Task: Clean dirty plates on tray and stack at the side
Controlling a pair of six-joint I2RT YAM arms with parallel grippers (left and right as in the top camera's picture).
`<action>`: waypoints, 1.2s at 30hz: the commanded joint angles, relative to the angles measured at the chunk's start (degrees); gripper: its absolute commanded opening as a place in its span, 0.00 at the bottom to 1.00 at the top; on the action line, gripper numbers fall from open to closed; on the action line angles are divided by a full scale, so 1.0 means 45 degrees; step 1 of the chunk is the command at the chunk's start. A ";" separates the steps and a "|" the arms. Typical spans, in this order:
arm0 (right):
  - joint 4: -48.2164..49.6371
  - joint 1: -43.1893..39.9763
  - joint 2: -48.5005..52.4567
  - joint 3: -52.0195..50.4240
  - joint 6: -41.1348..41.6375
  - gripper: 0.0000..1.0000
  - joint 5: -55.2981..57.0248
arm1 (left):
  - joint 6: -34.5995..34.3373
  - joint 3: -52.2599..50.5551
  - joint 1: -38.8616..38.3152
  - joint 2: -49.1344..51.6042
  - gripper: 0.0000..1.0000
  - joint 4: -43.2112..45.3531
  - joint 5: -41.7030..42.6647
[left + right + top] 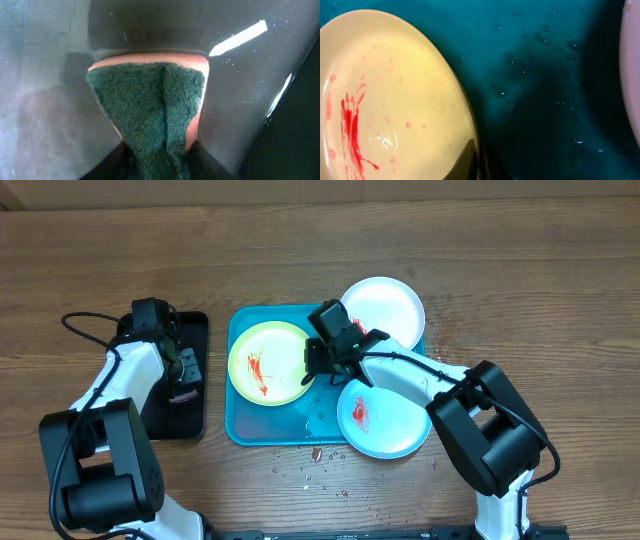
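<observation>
The turquoise tray holds the yellow-green rimmed plate, which has a red sauce smear. My right gripper is shut on its right rim, one finger inside and one outside; the plate fills the left of the right wrist view. A white plate with a red smear overhangs the tray's far right corner. A white plate with red smears overhangs the near right corner. My left gripper is closing on a green and orange sponge over the black tray.
Red sauce drops lie on the wooden table in front of the turquoise tray. The tray floor is wet. A white plate's edge shows at the right of the right wrist view.
</observation>
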 commanded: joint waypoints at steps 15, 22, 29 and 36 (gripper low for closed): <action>-0.0350 0.0126 0.0393 -0.0083 -0.0136 0.04 -0.0418 | 0.0068 0.3162 0.0044 0.0311 0.04 -0.2531 0.0248; -0.0321 0.0073 0.0393 -0.0083 -0.0131 0.04 -0.1297 | 0.1229 0.5960 -0.0126 0.0311 0.04 -0.4993 0.2293; -0.0355 -0.0272 0.0393 -0.0083 -0.0024 0.04 -0.2239 | 0.1792 0.5319 -0.1326 0.0398 0.04 -0.4668 0.4308; -0.0364 -0.0408 0.0393 -0.0083 0.0209 0.04 -0.2424 | 0.0126 0.2647 -0.3342 0.0398 0.04 -0.2331 0.3041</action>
